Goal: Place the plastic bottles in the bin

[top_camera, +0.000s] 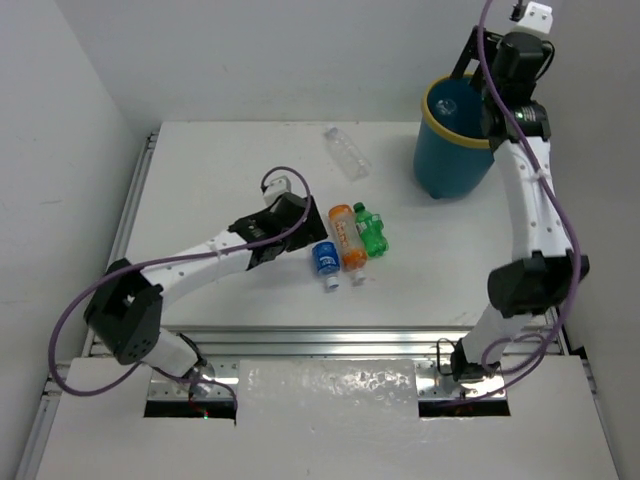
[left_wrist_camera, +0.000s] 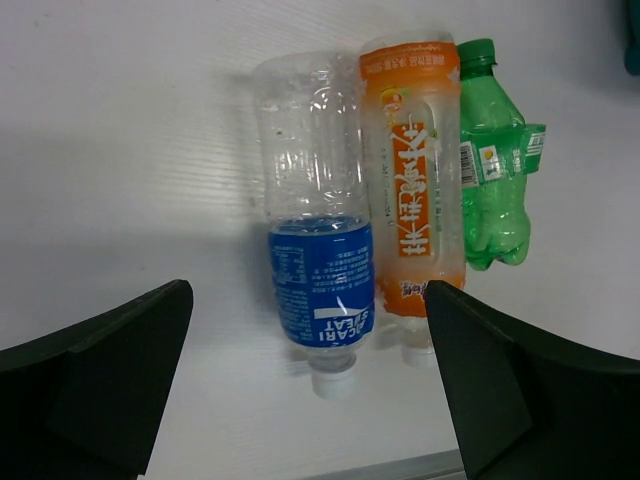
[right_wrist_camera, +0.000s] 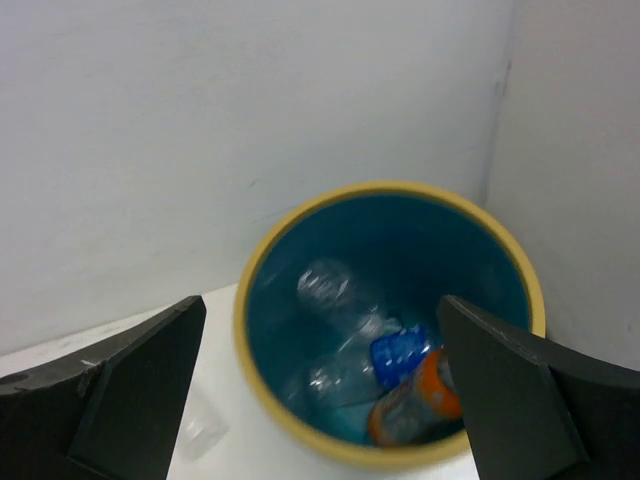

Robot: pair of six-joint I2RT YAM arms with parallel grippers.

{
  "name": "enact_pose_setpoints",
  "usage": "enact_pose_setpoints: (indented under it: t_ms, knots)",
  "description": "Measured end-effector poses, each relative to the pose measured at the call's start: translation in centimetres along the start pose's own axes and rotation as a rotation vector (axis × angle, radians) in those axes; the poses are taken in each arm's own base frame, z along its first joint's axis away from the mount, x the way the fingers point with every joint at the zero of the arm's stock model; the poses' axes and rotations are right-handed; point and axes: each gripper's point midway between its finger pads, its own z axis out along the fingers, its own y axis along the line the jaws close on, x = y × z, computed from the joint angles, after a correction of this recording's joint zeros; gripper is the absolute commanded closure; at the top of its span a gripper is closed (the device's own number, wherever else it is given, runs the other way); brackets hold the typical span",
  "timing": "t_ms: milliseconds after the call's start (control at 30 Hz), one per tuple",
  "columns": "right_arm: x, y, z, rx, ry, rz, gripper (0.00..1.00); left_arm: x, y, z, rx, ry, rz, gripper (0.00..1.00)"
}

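White tabletop (top_camera: 230, 170), pale walls (top_camera: 250, 50); left hand (left_wrist_camera: 306, 300) gaping, empty; right hand (right_wrist_camera: 320, 305) gaping, empty above bin (top_camera: 445, 170).

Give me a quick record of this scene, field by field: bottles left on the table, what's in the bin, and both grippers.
On table: blue-label bottle, orange bottle and green bottle lying side by side; clear bottle apart, nearer the bin
In bin: bottles inside, with clear, blue-labelled and orange ones showing
Left gripper: open, over the three bottles
Right gripper: open, empty, above the bin
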Motion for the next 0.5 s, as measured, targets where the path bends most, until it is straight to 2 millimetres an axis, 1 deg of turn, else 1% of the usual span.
enact_pose_setpoints:
  t_ms: [67,133,200,233,267,367,433,467,500]
  knots:
    - [-0.3,-0.1,-3.0,-0.036,0.019,0.036,0.01,0.7,-0.8,0.9,-0.026,0.013,0.004,0.00]
    - [0.1,0.2,-5.9,-0.088,0.031,0.076,0.01,1.7,-1.1,2.0,-0.058,0.031,0.013,0.01]
    - [1.9,0.4,-8.7,-0.140,0.072,0.108,0.01,2.6,-0.9,3.1,-0.094,0.048,0.023,0.03]
    - [2.8,0.5,-9.6,-0.161,0.089,0.119,0.01,3.0,-0.8,3.6,-0.116,0.058,0.028,0.05]
    - [4.2,0.6,-10.6,-0.179,0.122,0.127,0.01,3.5,-0.6,4.2,-0.134,0.067,0.033,0.05]
    - [7.8,1.5,-12.3,-0.232,0.200,0.136,0.01,4.8,-0.1,6.1,-0.194,0.090,0.061,0.07]
    - [10.3,2.2,-13.1,-0.264,0.262,0.134,0.01,5.7,0.3,7.2,-0.234,0.103,0.079,0.14]
    - [11.2,2.5,-13.4,-0.279,0.286,0.133,0.01,6.1,0.5,7.4,-0.251,0.107,0.087,0.16]
    - [12.0,2.7,-13.7,-0.290,0.304,0.133,0.01,6.6,0.8,7.6,-0.264,0.112,0.095,0.24]
